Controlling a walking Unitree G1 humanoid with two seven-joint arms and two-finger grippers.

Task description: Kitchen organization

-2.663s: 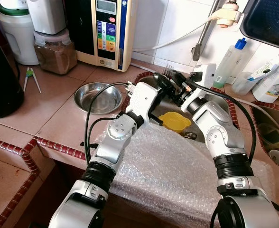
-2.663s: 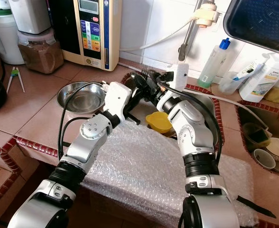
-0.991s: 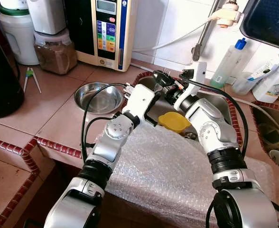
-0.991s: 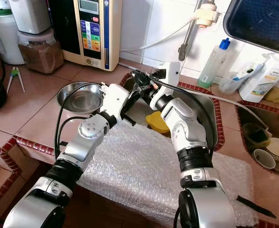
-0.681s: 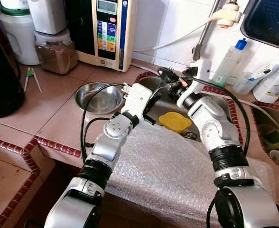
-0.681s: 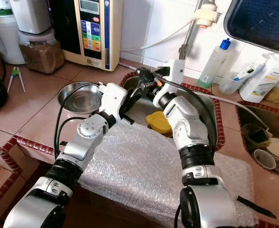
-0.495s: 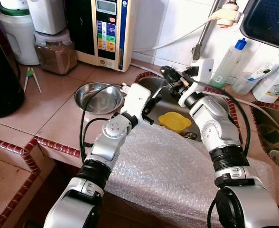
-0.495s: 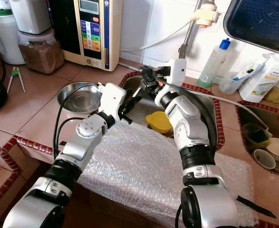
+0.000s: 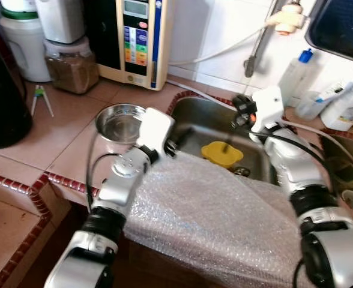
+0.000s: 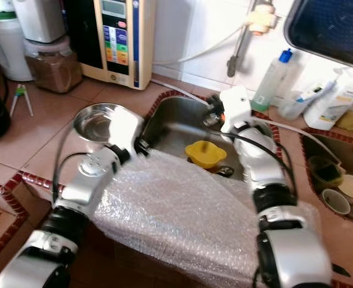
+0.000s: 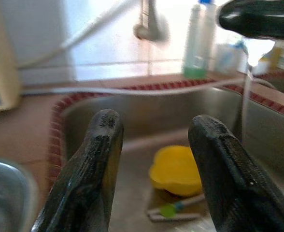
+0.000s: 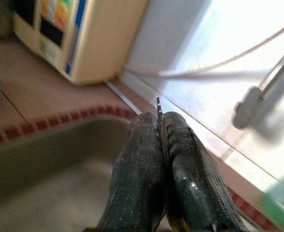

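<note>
My right gripper (image 12: 161, 121) is shut on a thin metal utensil (image 12: 158, 108), whose edge sticks out between the fingertips. In the left eye view this gripper (image 9: 239, 114) hovers over the far side of the steel sink (image 9: 194, 114). The utensil (image 11: 243, 101) hangs down from it above the basin. A yellow bowl (image 9: 222, 153) lies upside down in the sink. My left gripper (image 11: 154, 130) is open and empty at the sink's near left corner, pointing at the yellow bowl (image 11: 177, 169).
A steel bowl (image 9: 121, 123) sits on the tiled counter left of the sink. Bubble wrap (image 9: 212, 222) covers the counter's front edge. A water machine (image 9: 134, 36), a jar (image 9: 71, 66) and bottles (image 9: 296, 72) line the back wall. A brush (image 11: 171, 210) lies in the basin.
The two grippers, close together over the sink before, have parted. The left arm drew back toward the steel bowl, now open. The right moved right with the utensil.
</note>
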